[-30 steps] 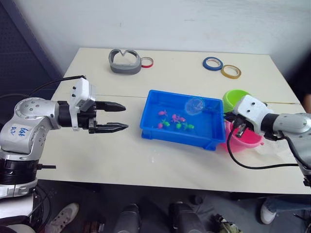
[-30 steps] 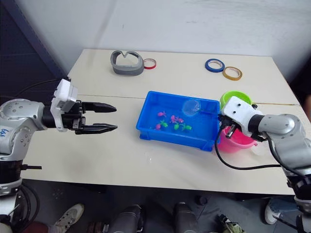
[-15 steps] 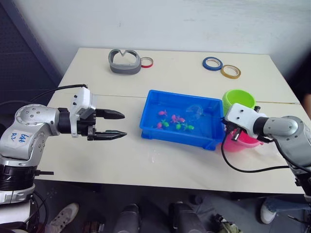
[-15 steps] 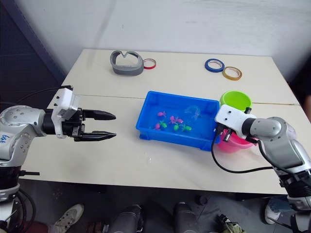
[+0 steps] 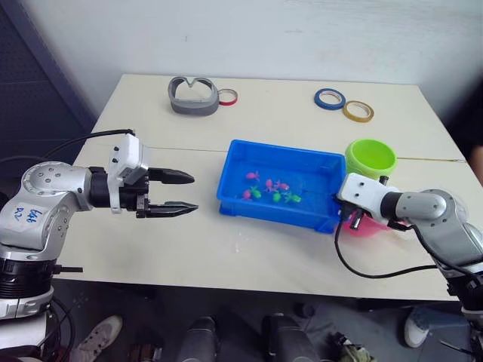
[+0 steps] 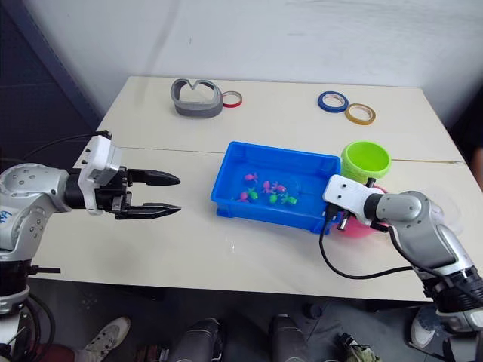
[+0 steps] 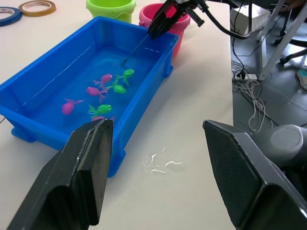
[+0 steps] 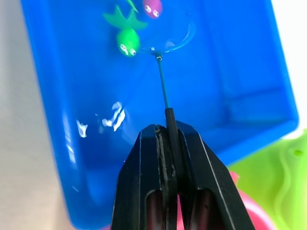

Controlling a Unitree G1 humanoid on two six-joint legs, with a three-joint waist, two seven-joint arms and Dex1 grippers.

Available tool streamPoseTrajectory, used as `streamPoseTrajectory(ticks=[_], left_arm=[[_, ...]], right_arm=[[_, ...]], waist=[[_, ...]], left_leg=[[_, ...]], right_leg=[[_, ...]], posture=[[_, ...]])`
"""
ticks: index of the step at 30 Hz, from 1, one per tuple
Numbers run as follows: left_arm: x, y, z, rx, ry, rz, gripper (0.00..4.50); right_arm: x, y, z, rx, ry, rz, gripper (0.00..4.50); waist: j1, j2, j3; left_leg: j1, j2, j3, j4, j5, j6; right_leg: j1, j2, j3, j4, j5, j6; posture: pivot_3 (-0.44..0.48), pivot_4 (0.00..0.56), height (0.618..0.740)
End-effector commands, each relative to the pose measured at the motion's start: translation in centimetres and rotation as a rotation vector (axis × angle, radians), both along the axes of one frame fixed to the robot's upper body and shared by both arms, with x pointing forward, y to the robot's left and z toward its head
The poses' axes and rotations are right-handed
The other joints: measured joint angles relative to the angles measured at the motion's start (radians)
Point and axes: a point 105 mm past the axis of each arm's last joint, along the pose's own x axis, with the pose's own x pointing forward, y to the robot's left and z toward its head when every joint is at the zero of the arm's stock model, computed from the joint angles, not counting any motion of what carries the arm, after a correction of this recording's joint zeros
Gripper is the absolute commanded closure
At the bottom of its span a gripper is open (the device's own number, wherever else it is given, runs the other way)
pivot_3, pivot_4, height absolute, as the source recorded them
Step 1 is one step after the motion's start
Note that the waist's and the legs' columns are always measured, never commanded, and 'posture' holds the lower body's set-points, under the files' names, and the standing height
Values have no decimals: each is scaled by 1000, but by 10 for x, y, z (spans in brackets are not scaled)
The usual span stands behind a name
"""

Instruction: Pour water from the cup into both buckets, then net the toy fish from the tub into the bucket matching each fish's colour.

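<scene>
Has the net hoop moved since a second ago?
Yes. The net has dropped from above the tub's far right corner into the water, beside a green fish.

Silver-grey jointed arms, white wrist housings, black cables, blue handwritten marks on left arm

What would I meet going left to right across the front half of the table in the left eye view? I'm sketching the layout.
Left pincer, open → blue tub holding the toy fish → right pincer, shut on the net handle.

Fish (image 5: 270,188) in tub (image 5: 235,192); buckets (image 5: 370,158) right of tub.
</scene>
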Motion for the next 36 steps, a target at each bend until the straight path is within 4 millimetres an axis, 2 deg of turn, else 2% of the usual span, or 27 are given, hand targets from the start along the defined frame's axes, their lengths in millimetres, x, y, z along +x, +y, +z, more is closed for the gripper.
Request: streamPoseTrajectory(ticks=[1,18,27,36], left_arm=[[-5,2,9,-7,-34,-6,1212],[-6,3,11,-18,-27,-8,1212],[1,7,13,-27,-46,11,1212],[5,7,14,-22,-65,6,1212]], right_arm=[[-1,5,17,84,-21,-6,4500],[1,4,38,298,-3,-83,4500],[-10,2,45,349,41,-67,4500],[-19,7,49,380,61,-33,4500]], waist=[[0,0,0],[-2,0,0],[-4,0,0],[-7,0,0]], left_leg=[[0,0,0,0,0,0],[0,0,0,0,0,0],[0,0,0,0,0,0],[0,0,0,0,0,0]], right_leg=[[0,0,0,0,0,0],[0,0,0,0,0,0],[0,0,0,0,0,0],[0,0,0,0,0,0]], posture=[[0,150,740],[0,150,740],[0,150,740],[0,150,740]])
